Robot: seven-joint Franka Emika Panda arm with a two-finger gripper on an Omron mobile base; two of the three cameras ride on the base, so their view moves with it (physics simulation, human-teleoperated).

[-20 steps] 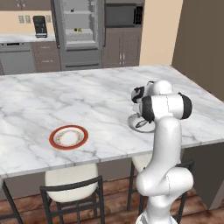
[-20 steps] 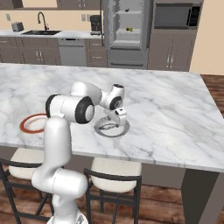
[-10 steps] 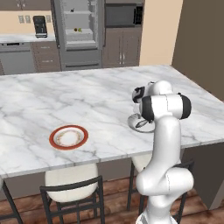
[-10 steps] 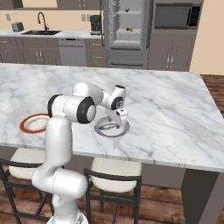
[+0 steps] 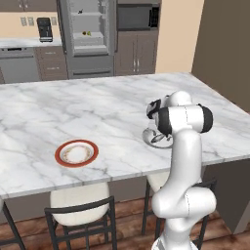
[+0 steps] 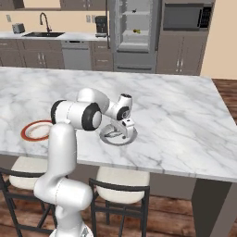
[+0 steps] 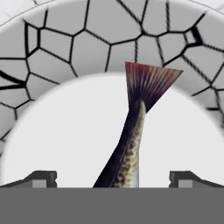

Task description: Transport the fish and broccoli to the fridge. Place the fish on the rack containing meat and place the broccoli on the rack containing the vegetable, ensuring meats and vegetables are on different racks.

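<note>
Claw [image 7: 112, 177] low over a grey plate [image 6: 118, 135] w/ crackle-pattern rim, near the front edge of the marble island [image 5: 97, 112]; fingertips [image 7: 41, 177] spread wide, one each side of the fish [image 7: 127, 148], not touching it. Fish lies on the plate's white centre, reddish tail fin reaching the patterned rim. Red-rimmed plate [image 5: 75, 153] sits well apart toward the island's left front; fridge [image 6: 134, 32] open at the back wall, small items on its shelves, too small to ID.
</note>
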